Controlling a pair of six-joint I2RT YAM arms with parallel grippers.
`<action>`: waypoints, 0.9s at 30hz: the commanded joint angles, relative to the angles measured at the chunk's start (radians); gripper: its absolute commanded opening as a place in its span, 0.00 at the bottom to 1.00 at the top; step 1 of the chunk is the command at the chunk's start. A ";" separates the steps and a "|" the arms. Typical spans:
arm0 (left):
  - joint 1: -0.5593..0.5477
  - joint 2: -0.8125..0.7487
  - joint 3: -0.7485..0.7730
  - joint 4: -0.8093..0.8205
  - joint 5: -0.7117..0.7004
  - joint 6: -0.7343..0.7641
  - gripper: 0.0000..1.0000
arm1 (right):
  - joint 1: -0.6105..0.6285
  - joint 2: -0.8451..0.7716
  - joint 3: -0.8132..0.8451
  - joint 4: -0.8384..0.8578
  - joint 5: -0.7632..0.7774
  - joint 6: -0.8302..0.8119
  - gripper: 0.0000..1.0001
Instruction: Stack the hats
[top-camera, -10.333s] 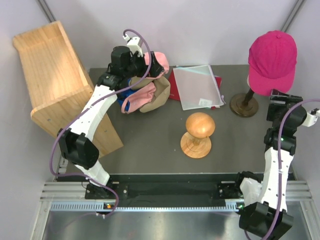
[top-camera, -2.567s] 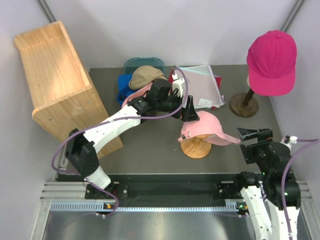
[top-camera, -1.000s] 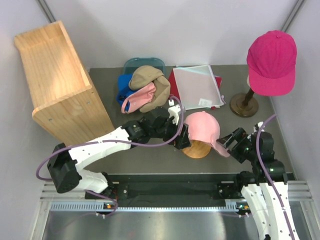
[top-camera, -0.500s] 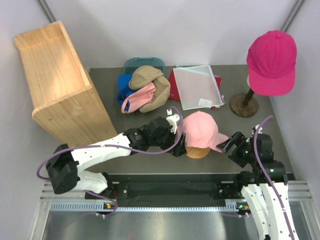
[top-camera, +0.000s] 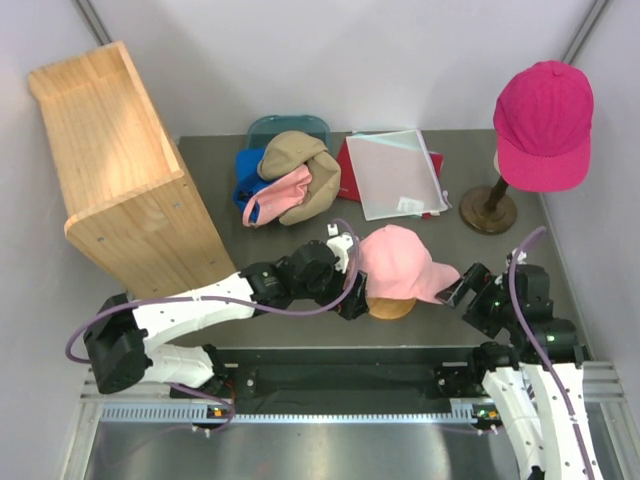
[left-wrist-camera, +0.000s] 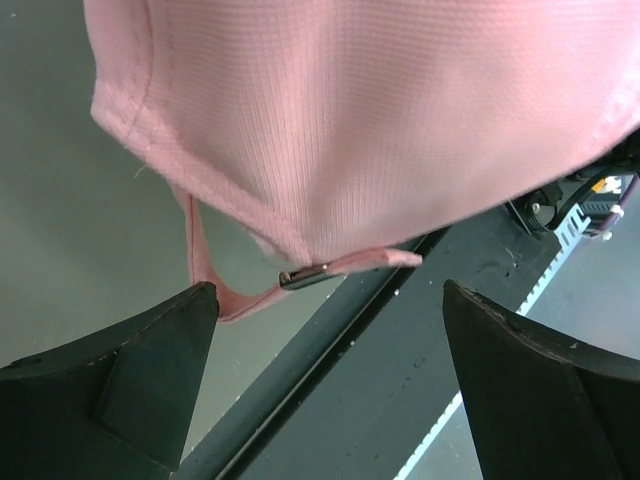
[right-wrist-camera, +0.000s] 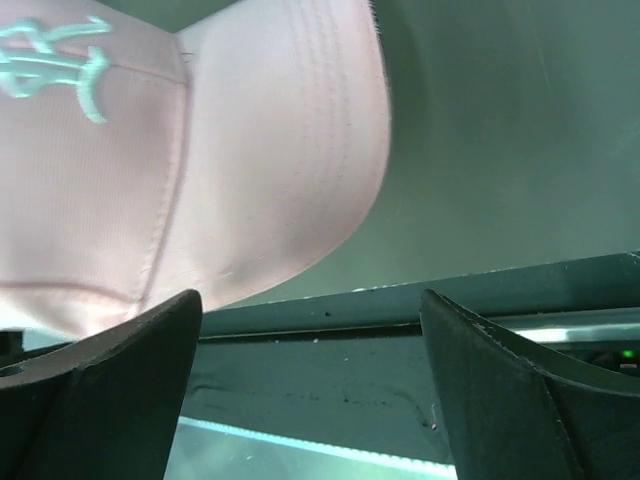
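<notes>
The left fingers are spread wide, with nothing between their pads. Just ahead of them hangs the light pink cap, its rear edge and adjuster strap facing the gap. The strap's loop dips close to one fingertip; whether it touches cannot be told. Its small metal buckle lies about midway across the opening. The right fingers are likewise spread and hold nothing. The cap's curved brim lies just ahead of and above them, clear of both tips, and a pale teal logo is stitched on the panel beyond. Under both pairs runs the black rail at the near edge of the table.

From above, the cap sits crown-up on the round wooden knob stand between the two pairs of fingers, its back toward the left pair and its brim toward the right.

Well beyond the left fingers lies a heap of caps. The tan cap is uppermost, with a second pink cap against it, a blue cap beside them and a clear teal plastic bin at the far edge. A wooden shelf stands outward of the heap. A red folder under a clear sleeve lies farther on, between the arms. Far beyond the right fingers, the magenta cap sits high on a stand with a round base.
</notes>
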 joint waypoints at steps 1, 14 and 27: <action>-0.006 -0.071 0.066 -0.141 -0.050 0.003 0.99 | -0.001 0.036 0.172 -0.058 0.012 -0.015 0.91; 0.029 -0.091 0.522 -0.412 -0.204 0.037 0.99 | -0.002 0.258 0.499 0.111 0.133 0.040 0.95; 0.347 0.439 0.999 -0.285 -0.538 0.241 0.99 | -0.002 0.473 0.455 0.579 0.047 0.074 0.94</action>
